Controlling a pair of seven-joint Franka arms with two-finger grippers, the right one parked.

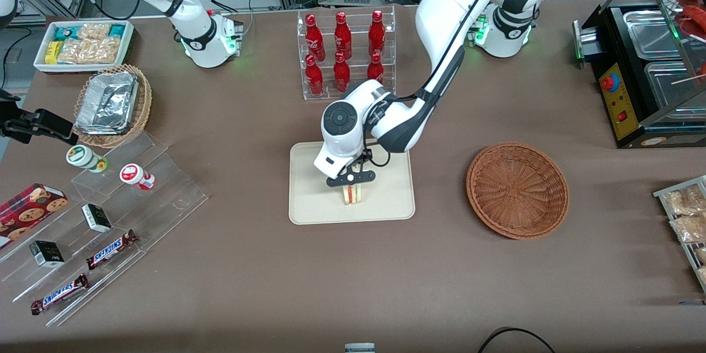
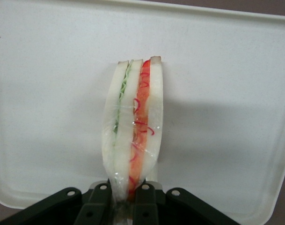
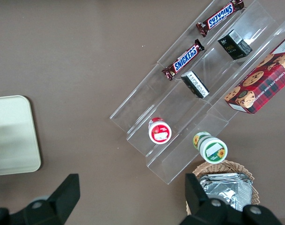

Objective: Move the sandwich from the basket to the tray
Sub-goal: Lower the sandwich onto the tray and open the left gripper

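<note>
The sandwich [image 1: 352,193] [image 2: 133,131] is a wedge of pale bread with green and red-orange filling in clear wrap. It stands on edge on the cream tray [image 1: 309,198] [image 2: 48,93] in the middle of the table. My left gripper [image 1: 351,181] [image 2: 124,199] is right above it, shut on the sandwich's upper end, with a dark finger on each side. The reddish-brown wicker basket [image 1: 517,190] sits beside the tray toward the working arm's end and holds nothing.
A clear rack of red bottles [image 1: 345,52] stands farther from the front camera than the tray. Toward the parked arm's end are acrylic steps with snack bars [image 1: 110,248], a tan basket of foil containers [image 1: 110,105] and a white bin [image 1: 83,44]. A black warmer [image 1: 645,77] stands at the working arm's end.
</note>
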